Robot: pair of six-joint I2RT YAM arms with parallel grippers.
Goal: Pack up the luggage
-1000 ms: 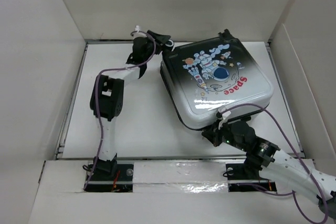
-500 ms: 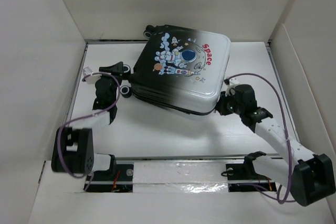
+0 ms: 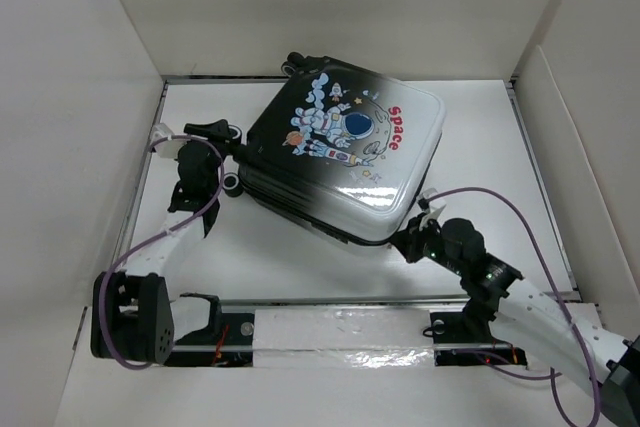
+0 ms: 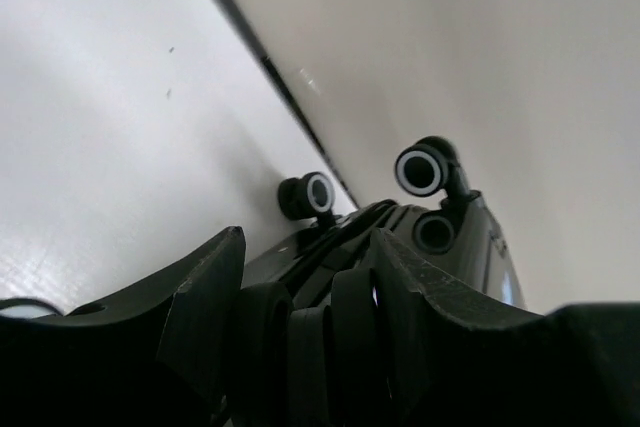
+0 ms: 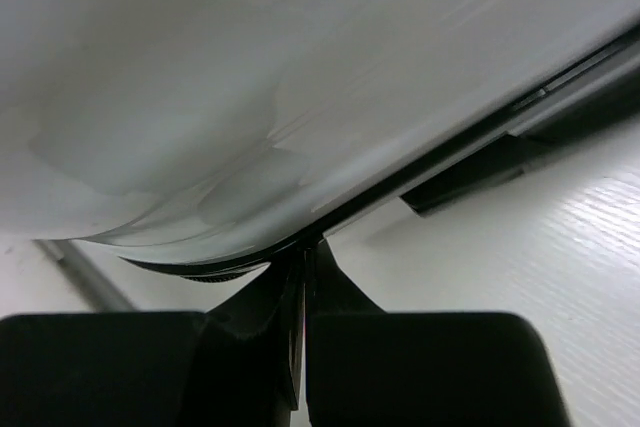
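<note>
The table (image 3: 500,157) is carrying everything here, and the luggage (image 3: 340,162) is lying flat on it, closed, astronaut side up, skewed so its wheeled end is pointing toward the back left. That is the big worry. Nothing is going in until that shell is opening, and on this smooth white surface the case is looking likelier to slide or spin than to open if one side is getting pushed harder. Its far end is sitting close to the back wall (image 3: 330,17), so a further shove could be jamming it there.

The left end effector (image 3: 222,135) is working at the case's left side. In its wrist view the fingers (image 4: 200,297) are standing part way apart with dark parts of the case between them, and I cannot tell whether they are pinching anything. If they are only brushing it, the case could be pivoting away.

The right end effector (image 3: 412,239) is clenched tight, tips pressing at the near corner, right on the dark seam (image 5: 450,152). Nothing is showing between those fingers, so a pull could be coming away empty or skating off the curve.

Smallest hazard: the caster wheels (image 4: 421,169) are sticking out just beyond the left fingers, and one could be snagging.
</note>
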